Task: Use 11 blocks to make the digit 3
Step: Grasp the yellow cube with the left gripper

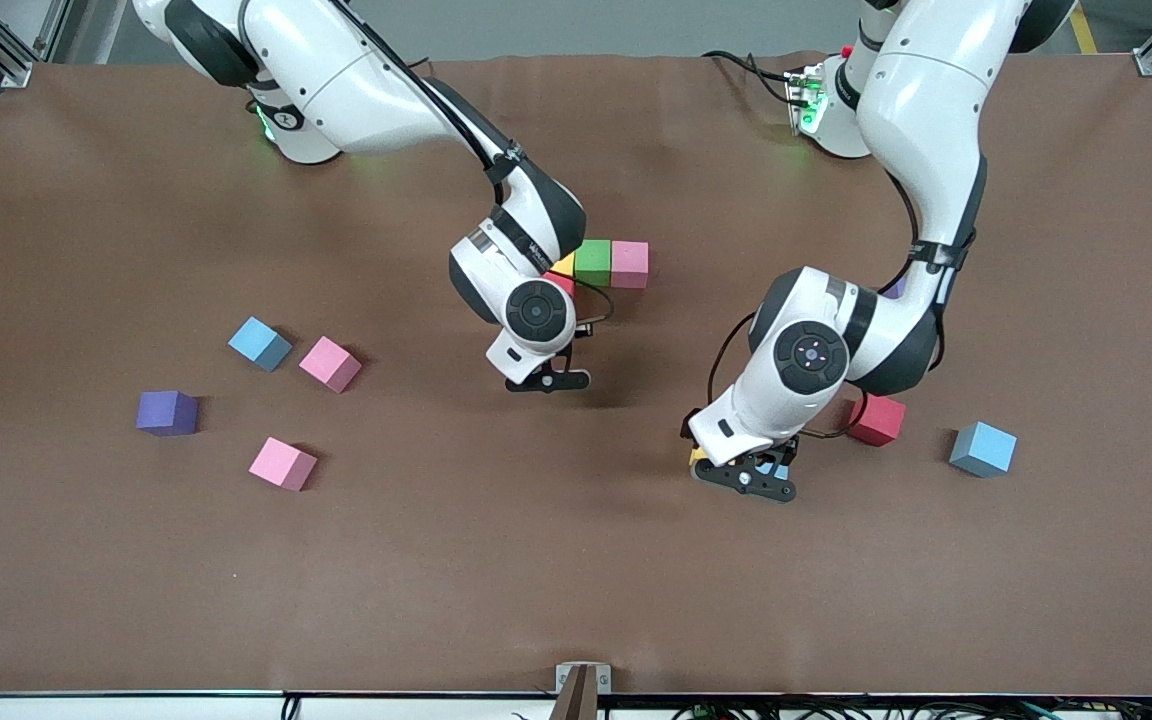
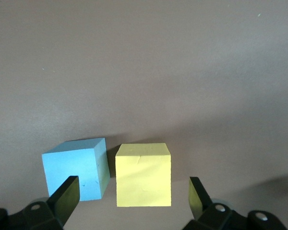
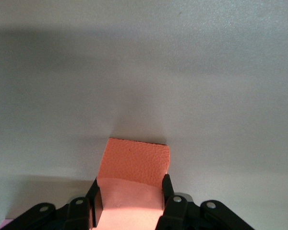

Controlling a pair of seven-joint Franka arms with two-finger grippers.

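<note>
While the right gripper (image 3: 129,203) pinches an orange block (image 3: 134,175) tight between its two fingers, it hangs over the bare middle of the brown table (image 1: 496,560). In the front view that gripper (image 1: 548,380) hides the block. The block looks soft and a bit bumpy on top.

The left gripper (image 2: 134,199) has its fingers wide apart. A yellow block (image 2: 143,175) sits between them, with room on both sides. A light blue block (image 2: 77,168) sits just beside the yellow one, with a thin gap between the two. One finger (image 2: 66,197) is in front of that blue block. From the front, the left gripper (image 1: 748,478) is low over the table, and only small bits of these two blocks peek out.

Near it, toward the left arm's end, sit a red block (image 1: 877,420) and another light blue block (image 1: 983,448), apart from each other.

Farther from the front camera, a short row has started: a green block (image 1: 593,262) touches a pink block (image 1: 630,264). A yellow bit (image 1: 564,266) and a red bit (image 1: 560,283) show by the green one, partly hidden by the right arm.

Toward the right arm's end lie a blue block (image 1: 259,343), two pink blocks (image 1: 329,363) (image 1: 282,463) and a purple cube (image 1: 167,412), spread out with lots of open table all around. Another purple bit (image 1: 894,290) peeks out by the left arm.
</note>
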